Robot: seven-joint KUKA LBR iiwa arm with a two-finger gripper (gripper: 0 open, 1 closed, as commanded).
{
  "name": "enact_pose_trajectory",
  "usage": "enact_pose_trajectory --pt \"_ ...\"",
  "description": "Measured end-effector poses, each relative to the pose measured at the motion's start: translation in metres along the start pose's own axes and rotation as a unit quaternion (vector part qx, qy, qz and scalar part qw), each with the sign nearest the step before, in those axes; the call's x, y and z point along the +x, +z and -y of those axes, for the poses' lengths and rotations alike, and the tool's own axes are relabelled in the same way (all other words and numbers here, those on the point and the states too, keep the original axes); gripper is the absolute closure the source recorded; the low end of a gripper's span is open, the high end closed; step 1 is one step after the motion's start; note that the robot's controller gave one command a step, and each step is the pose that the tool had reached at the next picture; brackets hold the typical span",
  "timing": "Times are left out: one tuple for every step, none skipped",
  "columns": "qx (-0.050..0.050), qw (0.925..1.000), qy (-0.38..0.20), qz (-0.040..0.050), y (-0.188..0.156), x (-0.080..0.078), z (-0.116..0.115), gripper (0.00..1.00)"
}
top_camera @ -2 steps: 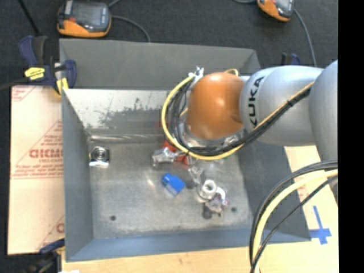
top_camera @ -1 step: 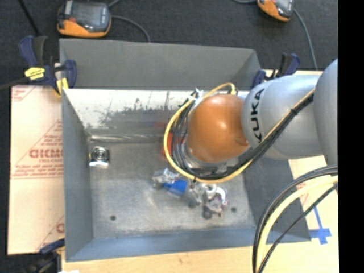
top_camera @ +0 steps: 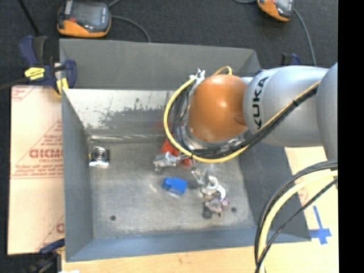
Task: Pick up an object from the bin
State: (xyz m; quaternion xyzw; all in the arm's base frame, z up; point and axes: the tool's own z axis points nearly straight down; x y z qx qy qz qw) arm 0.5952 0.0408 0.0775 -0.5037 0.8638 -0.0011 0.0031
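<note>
**Claw low over the middle cluster, grip unread**

My claw (top_camera: 200, 172) hangs under my orange cover (top_camera: 216, 108), low over the middle of the bin (top_camera: 79, 209). The cover hides it enough that I cannot tell whether it stands wide or narrow. Just to its left lie a red piece (top_camera: 168, 147) and a silvery metal piece (top_camera: 164, 162), touching each other. A blue block (top_camera: 174, 185) lies just beside those, toward the front. A small heap of pale and dark bits (top_camera: 214, 201) sits just in front of the claw. Which of these I will take I cannot say.

To do this well, I judge I should settle on one thing that stands apart. The blue block looks cleanest, with blocky sides and bare floor around it. The red and silvery pair would likely come up tangled or slip.

Room is good to the left, where only a metal ring (top_camera: 99, 156) lies, well apart from the rest. The back wall (top_camera: 159, 67) slopes near my cover, so I would lift straight up rather than swing back.
</note>
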Motion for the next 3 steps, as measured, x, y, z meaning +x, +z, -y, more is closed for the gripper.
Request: enact_pose_trajectory --pt "-0.002 0.9998 -0.021 0.0 0.007 0.007 -0.025 0.0" --pt "-0.002 0.9998 -0.019 0.0001 0.007 0.007 -0.024 1.0" --pt "0.002 0.9997 -0.025 0.0015 -0.14 -0.011 -0.028 1.0"
